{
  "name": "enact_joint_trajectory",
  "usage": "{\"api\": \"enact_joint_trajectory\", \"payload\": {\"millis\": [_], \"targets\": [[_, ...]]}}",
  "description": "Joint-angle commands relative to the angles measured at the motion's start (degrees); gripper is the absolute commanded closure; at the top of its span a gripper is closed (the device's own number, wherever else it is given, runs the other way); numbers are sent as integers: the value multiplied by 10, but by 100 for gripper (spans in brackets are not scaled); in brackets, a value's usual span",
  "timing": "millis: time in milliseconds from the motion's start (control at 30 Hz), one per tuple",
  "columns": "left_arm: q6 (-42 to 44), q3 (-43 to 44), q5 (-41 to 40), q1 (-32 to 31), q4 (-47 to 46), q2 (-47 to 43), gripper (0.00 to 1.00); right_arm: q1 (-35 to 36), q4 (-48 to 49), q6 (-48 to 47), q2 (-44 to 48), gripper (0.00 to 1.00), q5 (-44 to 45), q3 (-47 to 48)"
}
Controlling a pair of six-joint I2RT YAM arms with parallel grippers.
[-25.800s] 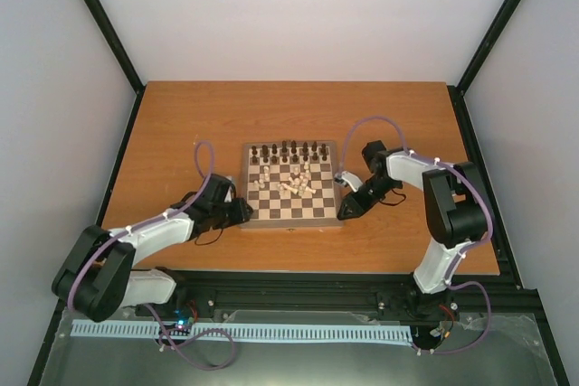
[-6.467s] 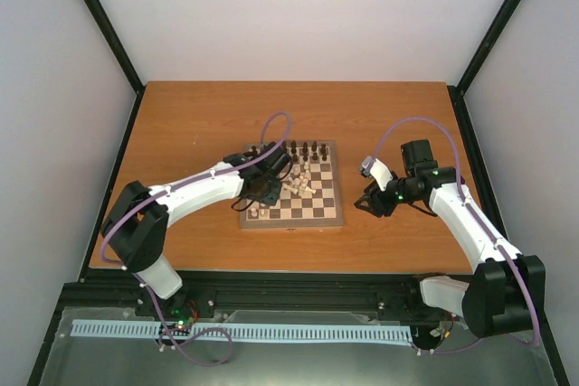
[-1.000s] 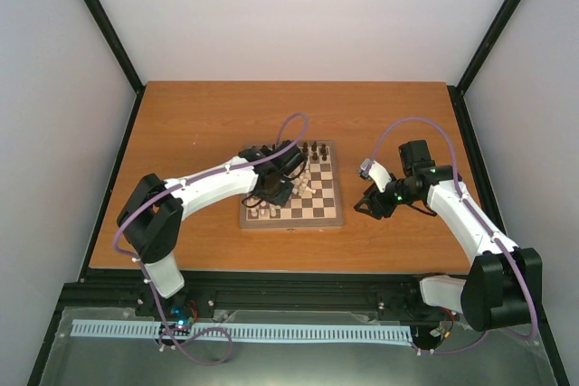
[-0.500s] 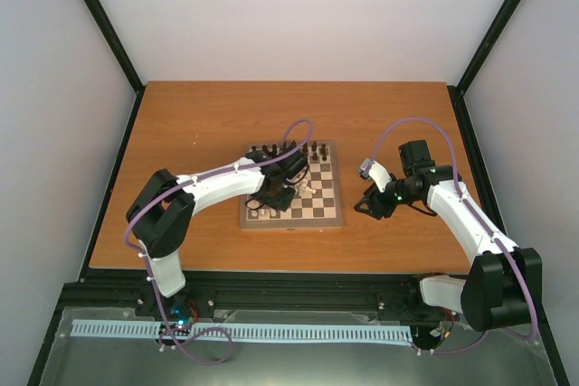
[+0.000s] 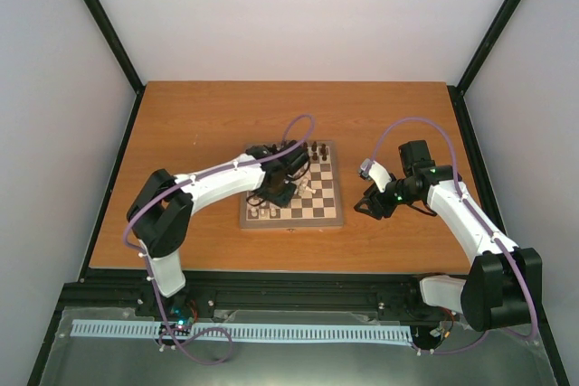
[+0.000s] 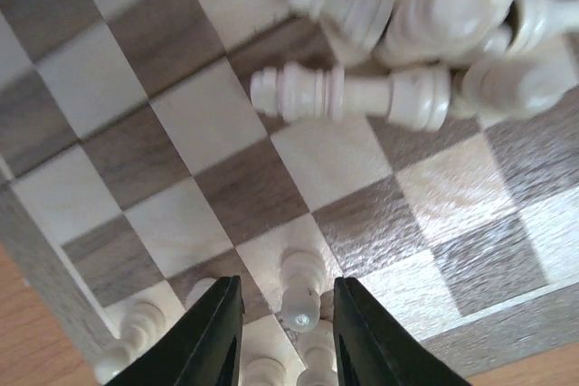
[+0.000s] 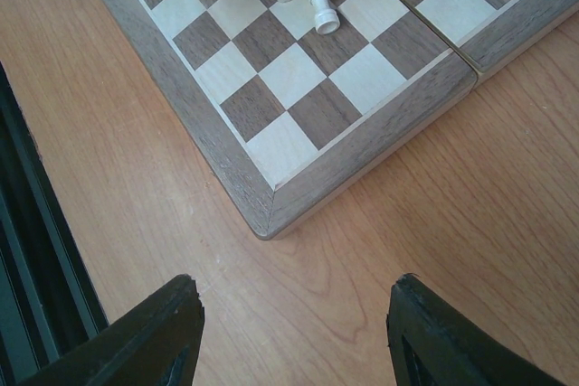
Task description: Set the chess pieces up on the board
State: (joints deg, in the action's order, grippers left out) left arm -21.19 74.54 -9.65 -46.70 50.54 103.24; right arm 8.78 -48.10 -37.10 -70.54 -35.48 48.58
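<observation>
Cream pieces (image 6: 452, 11) lie toppled — beyond left tool (image 6: 287, 288).

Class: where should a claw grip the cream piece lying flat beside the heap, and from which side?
Probably at the slim waist of the fallen cream piece, from straight above, closing across its long axis; the heap crowds its base end.
</observation>
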Motion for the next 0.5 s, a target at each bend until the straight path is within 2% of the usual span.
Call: {"api": "enact_joint_trajectory", "payload": {"millis": [0,167,300,367,400,467], "targets": [[-5,77,-37,-6,44,-34,69,5,-3,-10,4,43,-10,-2],[30,156,-45,-5,88,-102,61,6,12,8,21,43,-11,2],[104,188,24,-5,62,-168,55,9,15,20,31,43,-1,34],[108,179,14,-5,27,-207,30,12,14,24,24,43,10,58],[99,168,5,-5,10,-224,5,13,15,27,17,44,15,70],[84,128,-36,-4,-27,-253,0,17,17,37,-2,44,25,98]]}}
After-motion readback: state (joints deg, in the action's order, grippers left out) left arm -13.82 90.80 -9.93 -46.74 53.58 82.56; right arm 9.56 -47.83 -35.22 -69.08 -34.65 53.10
